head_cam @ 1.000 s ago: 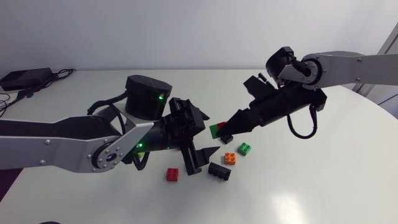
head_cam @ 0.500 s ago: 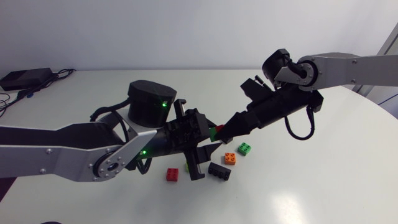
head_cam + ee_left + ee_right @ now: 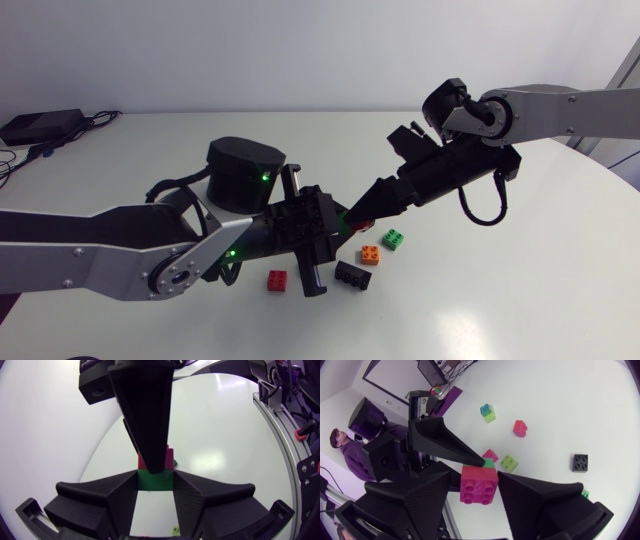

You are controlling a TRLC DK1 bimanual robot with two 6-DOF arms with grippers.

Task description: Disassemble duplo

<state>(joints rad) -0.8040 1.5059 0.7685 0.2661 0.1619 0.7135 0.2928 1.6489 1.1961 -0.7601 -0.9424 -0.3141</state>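
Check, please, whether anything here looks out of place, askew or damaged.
The black brick is tipped on its side. The stack is held in the air by the left gripper and right gripper; the red brick, black brick, orange brick and green brick lie apart on the table.

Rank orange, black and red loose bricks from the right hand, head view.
1. Orange brick, just in front of the right hand.
2. Black brick, nearer the table's front edge.
3. Red brick, farthest, off to the left.
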